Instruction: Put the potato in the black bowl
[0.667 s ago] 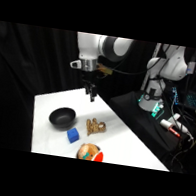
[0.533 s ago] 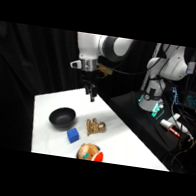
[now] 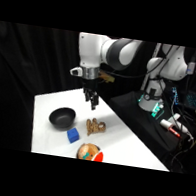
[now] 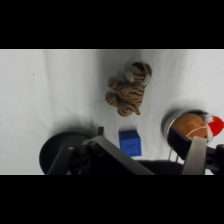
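The potato (image 3: 88, 150), a tan-brown lump with a red-orange patch, lies in a shiny silver bowl (image 3: 80, 153) at the table's front edge. In the wrist view the potato (image 4: 189, 127) shows at the right, inside the silver bowl's rim (image 4: 167, 125). The black bowl (image 3: 63, 117) stands on the left of the table and holds nothing; in the wrist view the black bowl (image 4: 52, 150) is partly hidden behind the linkage. My gripper (image 3: 92, 101) hangs above the table behind these things, well apart from the potato. The gripper (image 4: 142, 150) is open and holds nothing.
A knobbly, tiger-striped brown piece (image 3: 95, 126) lies right of the black bowl, also seen as the striped piece (image 4: 128, 89) in the wrist view. A blue cube (image 3: 72, 135) sits between black bowl and potato; the cube (image 4: 130, 142) lies in front of the gripper. Cables and gear (image 3: 172, 126) lie beyond the table's right edge.
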{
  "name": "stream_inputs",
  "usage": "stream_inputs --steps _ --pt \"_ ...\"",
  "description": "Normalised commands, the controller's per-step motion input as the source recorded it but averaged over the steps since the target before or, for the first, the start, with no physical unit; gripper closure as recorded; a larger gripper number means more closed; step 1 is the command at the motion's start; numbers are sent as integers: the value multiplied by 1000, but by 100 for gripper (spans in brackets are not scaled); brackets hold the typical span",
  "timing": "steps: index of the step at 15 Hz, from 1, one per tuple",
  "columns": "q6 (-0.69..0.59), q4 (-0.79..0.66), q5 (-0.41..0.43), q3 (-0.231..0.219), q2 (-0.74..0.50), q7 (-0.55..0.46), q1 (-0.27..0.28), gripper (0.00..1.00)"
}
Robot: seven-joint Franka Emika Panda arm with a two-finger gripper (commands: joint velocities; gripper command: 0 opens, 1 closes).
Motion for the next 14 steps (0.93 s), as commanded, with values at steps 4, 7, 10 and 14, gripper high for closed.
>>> stream_inputs --steps 4,7,10,14 --pt "157 151 -103 99 150 188 151 0" --pt "62 279 -142 83 229 166 147 0" --pt "-11 392 -171 59 286 146 135 0" --pt "-44 433 -153 33 324 110 107 0"
